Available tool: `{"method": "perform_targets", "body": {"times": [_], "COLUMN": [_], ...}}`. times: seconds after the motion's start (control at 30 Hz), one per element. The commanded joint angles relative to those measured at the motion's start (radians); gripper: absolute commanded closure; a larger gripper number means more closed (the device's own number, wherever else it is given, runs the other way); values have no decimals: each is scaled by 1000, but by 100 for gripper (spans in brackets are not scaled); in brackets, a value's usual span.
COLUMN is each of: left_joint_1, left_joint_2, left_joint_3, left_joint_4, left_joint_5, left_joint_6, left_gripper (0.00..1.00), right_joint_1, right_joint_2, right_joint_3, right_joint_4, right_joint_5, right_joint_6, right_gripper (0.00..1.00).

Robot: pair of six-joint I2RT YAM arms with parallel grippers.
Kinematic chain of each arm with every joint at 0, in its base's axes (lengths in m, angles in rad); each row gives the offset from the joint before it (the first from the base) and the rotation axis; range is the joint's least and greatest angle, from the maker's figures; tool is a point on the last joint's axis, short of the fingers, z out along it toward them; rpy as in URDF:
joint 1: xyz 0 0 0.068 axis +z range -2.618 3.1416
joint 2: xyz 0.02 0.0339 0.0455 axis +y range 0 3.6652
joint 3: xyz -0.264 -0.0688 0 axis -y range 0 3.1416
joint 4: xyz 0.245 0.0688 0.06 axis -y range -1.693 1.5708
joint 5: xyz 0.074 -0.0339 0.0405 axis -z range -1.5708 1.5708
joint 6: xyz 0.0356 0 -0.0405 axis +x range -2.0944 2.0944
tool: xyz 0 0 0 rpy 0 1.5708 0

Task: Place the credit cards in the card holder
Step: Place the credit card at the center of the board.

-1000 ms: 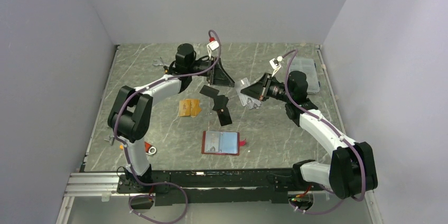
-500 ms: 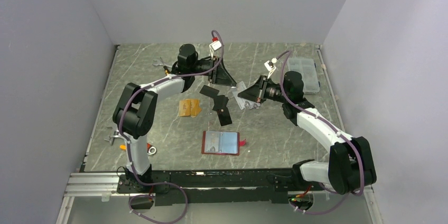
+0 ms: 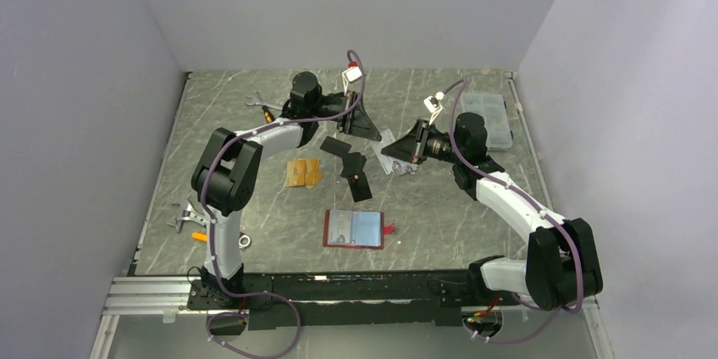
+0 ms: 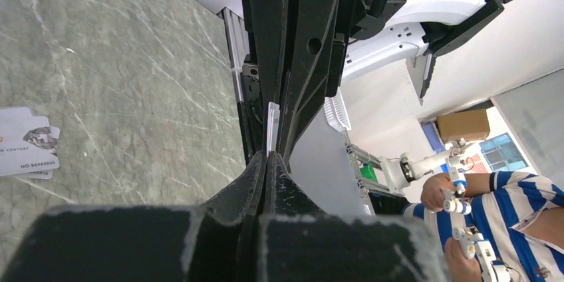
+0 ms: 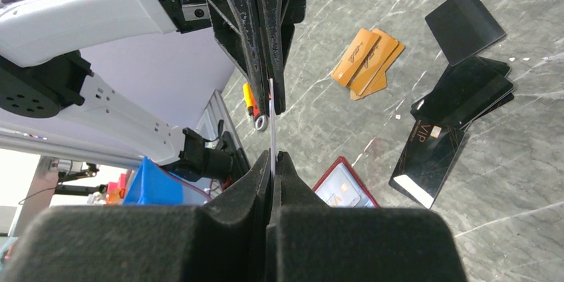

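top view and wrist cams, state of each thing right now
left gripper, shut on the held card
right gripper, shut on the same card
held card, in the air, pinched at both ends
card holder, open, lying flat
orange cards, fanned, lying flat
black cards, scattered flat

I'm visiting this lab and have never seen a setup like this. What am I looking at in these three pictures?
Two robot arms are bolted to the near edge of a table. The wide picture looks down from above and behind them, with the left arm on the left and the right arm on the right. The other two pictures come from a camera on each wrist, looking along that arm's own black jaws. On the table lie orange cards, black cards, silver cards, an open dark-red card holder and a clear box. Above the table both arms' jaws meet, shut on one thin card, seen edge-on in the wrist pictures.
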Motion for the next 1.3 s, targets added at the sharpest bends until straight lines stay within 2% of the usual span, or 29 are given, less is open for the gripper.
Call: {"method": "perform_targets", "body": {"times": [0.0,0.23,0.37,0.6,0.77,1.0,1.07,1.17,1.27], "left_joint_1": [-5,2,8,27,33,33,34,32,32], "left_joint_2": [16,68,86,81,72,54,44,28,23], "left_joint_3": [63,165,181,153,141,110,102,92,82], "left_joint_4": [124,74,114,173,175,170,132,48,47], "left_joint_5": [27,10,0,-4,-1,3,5,7,13], "left_joint_6": [-70,-47,-89,-131,-131,-119,-83,-4,-4], "left_gripper": [100,100,100,100,100,100,100,100,100], "right_joint_1": [3,-2,-29,-130,-167,-181,-195,-198,-199], "right_joint_2": [4,6,-14,-66,-80,-105,-132,-178,-199], "right_joint_3": [18,12,-3,-103,-138,-153,-149,-120,-94], "right_joint_4": [23,-29,-19,155,212,196,148,39,-8], "right_joint_5": [-7,31,34,-4,5,46,69,119,139], "right_joint_6": [-22,-28,-4,141,191,198,173,95,61], "right_gripper": [98,77,72,73,87,96,95,87,84]}}
